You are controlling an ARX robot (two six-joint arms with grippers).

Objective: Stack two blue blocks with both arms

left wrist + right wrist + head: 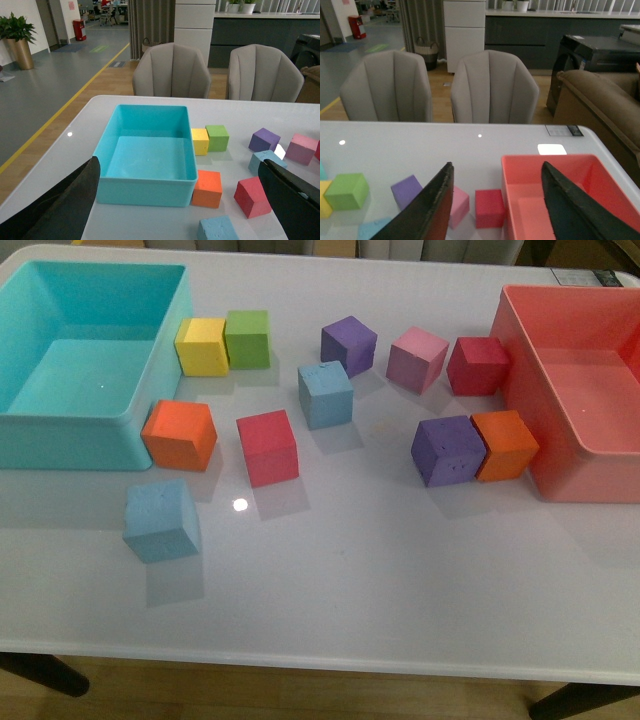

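Spread wide and empty: left fingers (60,210), right fingers (427,210). On the white surface (380,580), at seven o'clock, near blue block (160,522), alone. Well apart at its one o'clock, far blue block (325,395), just beside a red cube (268,447).

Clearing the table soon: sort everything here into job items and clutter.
Job: near blue block; far blue block; left gripper; right gripper.
Clutter: teal bin; coral bin; yellow block; green block; pink block; purple blocks; orange blocks; red blocks.
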